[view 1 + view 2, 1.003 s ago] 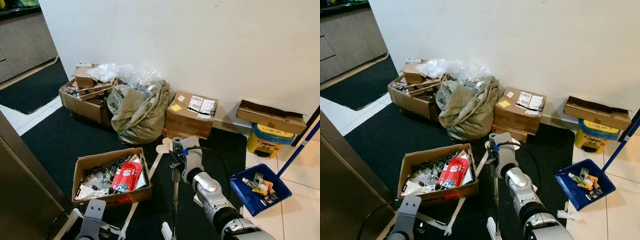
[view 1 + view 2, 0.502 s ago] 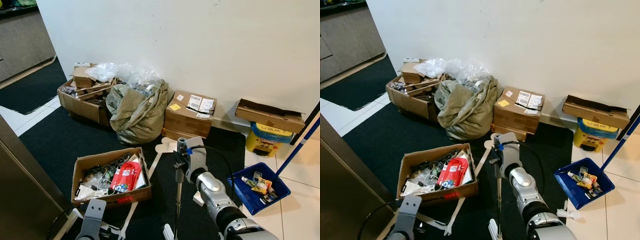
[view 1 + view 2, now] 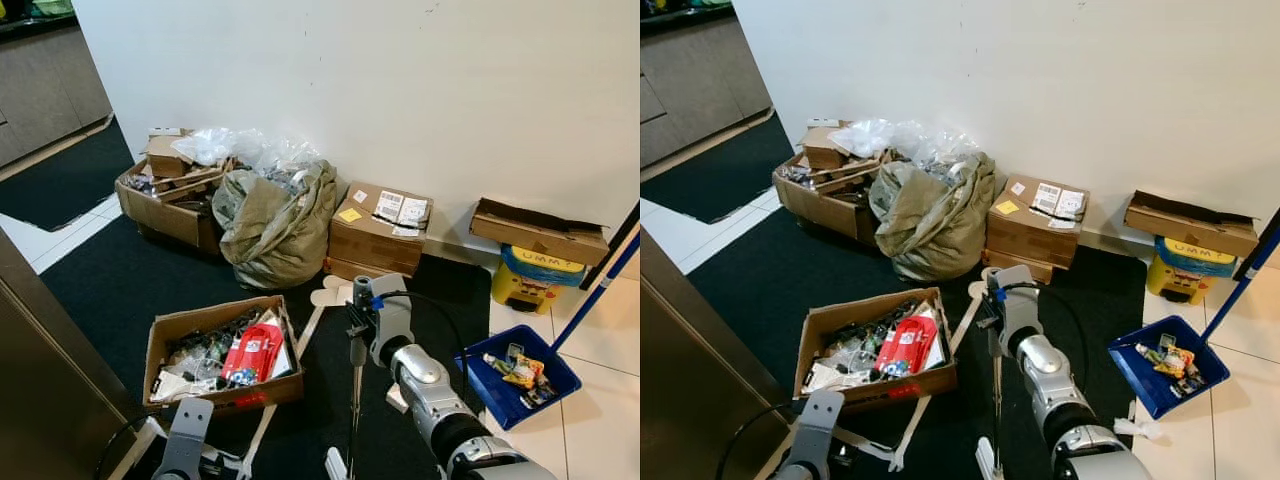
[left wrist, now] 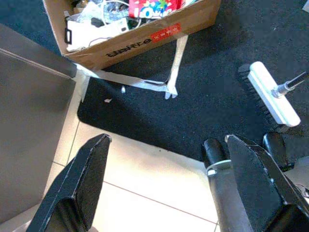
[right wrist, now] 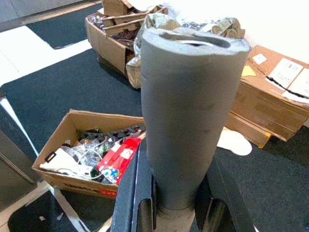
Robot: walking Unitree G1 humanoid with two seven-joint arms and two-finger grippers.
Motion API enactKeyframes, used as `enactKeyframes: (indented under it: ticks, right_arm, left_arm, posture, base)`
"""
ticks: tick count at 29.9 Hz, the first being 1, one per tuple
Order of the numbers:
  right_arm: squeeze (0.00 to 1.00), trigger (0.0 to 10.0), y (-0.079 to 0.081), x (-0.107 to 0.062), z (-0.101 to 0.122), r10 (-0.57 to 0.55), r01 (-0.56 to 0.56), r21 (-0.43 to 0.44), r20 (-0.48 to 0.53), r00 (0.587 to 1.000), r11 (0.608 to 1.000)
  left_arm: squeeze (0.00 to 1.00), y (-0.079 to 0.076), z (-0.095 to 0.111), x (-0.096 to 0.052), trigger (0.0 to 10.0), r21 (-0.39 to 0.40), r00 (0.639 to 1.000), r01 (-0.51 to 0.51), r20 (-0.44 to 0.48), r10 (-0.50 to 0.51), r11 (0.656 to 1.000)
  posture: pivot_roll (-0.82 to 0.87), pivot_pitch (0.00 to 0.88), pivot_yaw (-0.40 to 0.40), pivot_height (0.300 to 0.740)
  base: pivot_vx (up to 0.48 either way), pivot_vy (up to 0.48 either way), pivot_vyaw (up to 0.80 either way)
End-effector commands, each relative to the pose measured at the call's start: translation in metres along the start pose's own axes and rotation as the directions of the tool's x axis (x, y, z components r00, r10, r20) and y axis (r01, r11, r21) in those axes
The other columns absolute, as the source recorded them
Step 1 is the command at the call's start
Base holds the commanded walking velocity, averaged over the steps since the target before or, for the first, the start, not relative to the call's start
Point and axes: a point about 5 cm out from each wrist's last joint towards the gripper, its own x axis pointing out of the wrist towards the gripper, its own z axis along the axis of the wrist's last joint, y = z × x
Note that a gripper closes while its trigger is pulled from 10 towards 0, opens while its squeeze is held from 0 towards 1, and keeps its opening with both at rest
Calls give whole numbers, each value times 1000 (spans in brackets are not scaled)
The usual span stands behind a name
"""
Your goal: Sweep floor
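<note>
Open cardboard box point(image 3: 215, 352) of cables and a red packet sits on the black mat point(image 3: 120, 280), loose tape strips point(image 4: 145, 83) trailing from it; beyond it, against the white wall point(image 3: 400, 90), an olive sack point(image 3: 275, 225) between two more cartons. Right gripper point(image 5: 176, 212) is clamped round the broom point(image 3: 352, 400) by its grey foam handle, just beside the box, white brush head point(image 4: 271, 94) down on the mat. Blue dustpan point(image 3: 520, 375) with scraps lies well beyond the broom on white tile; left gripper point(image 4: 164, 183) hangs spread wide, empty, over the mat's edge near the box.
</note>
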Motion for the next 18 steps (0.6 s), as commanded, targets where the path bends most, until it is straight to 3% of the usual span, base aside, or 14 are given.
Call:
enactKeyframes:
  ticks: [1, 5, 11, 18]
  right_arm:
    - [0, 10000, 1, 2, 3, -13, 12, 32, 16, 1000, 999]
    - [0, 10000, 1, 2, 3, -20, 20, 33, 7, 1000, 999]
    - [0, 10000, 0, 3, 5, -18, 17, 45, 24, 1000, 999]
    - [0, 10000, 0, 3, 8, -13, 12, 37, 37, 999, 999]
  left_arm:
    - [0, 0, 0, 0, 10000, -4, 1000, 9, 5, -9, 1000]
    - [0, 0, -1, -1, 10000, -5, 1000, 11, 3, -11, 1000]
    - [0, -1, -5, -1, 10000, -8, 1000, 13, -4, -13, 1000]
    - [0, -2, -3, -1, 10000, -9, 1000, 17, -1, -17, 1000]
  posture:
    - [-85, 13, 40, 740]
    - [-85, 13, 40, 740]
    - [-85, 13, 36, 740]
    - [-87, 3, 40, 740]
  base:
    - [0, 0, 0]
    - [0, 0, 0]
    - [0, 0, -769]
    - [0, 0, 0]
